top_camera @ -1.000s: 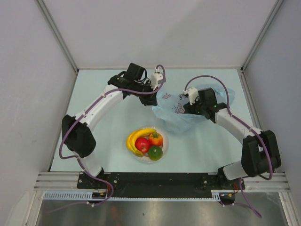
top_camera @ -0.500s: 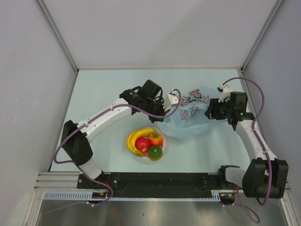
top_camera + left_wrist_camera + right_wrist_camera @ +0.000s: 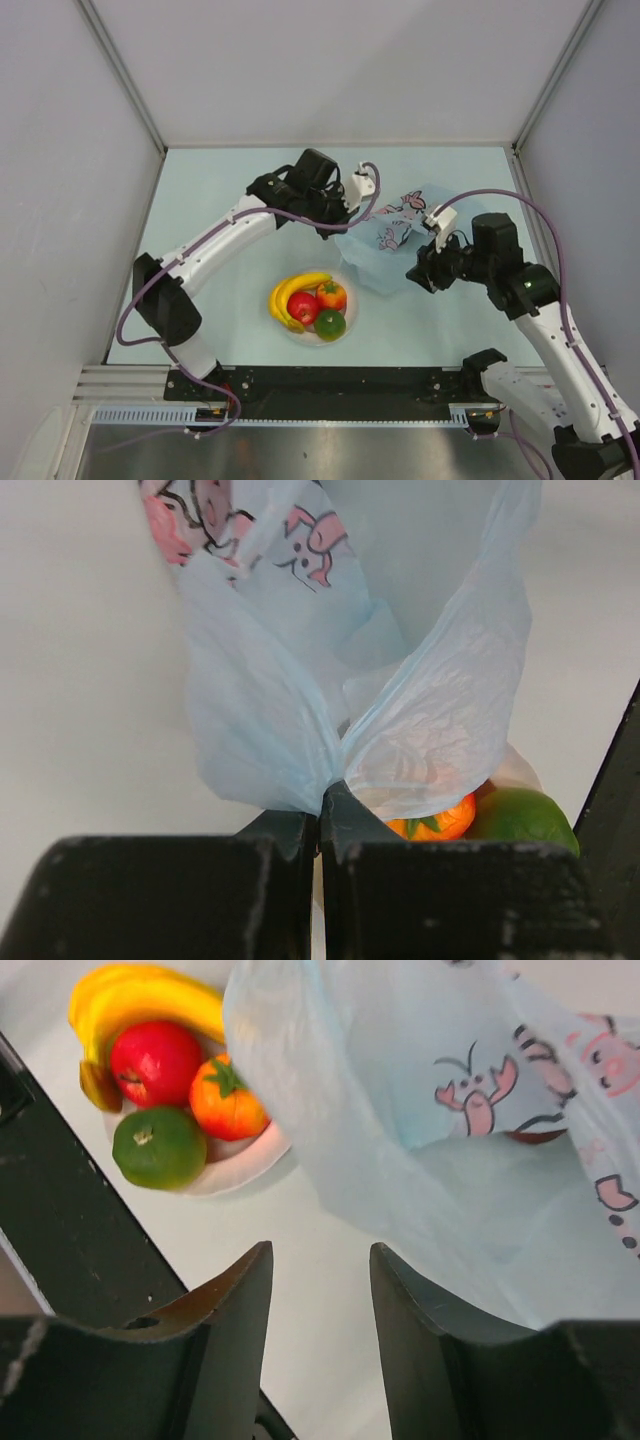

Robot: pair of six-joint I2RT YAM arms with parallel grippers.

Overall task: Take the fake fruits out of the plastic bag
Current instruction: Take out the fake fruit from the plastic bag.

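The plastic bag (image 3: 378, 258) hangs pinched in the left gripper (image 3: 320, 798) — just ahead of the right gripper (image 3: 320, 1256), jaws parted, empty.

1. The right gripper (image 3: 320, 1260) is moving along the plastic bag (image 3: 385, 240), from the upper right down to its lower-right edge.
2. The bag stays spread open right of centre.

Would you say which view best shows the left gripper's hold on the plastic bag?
Left wrist: the left gripper is shut on a fold of the plastic bag. Top external shows this small; right wrist shows only the bag.
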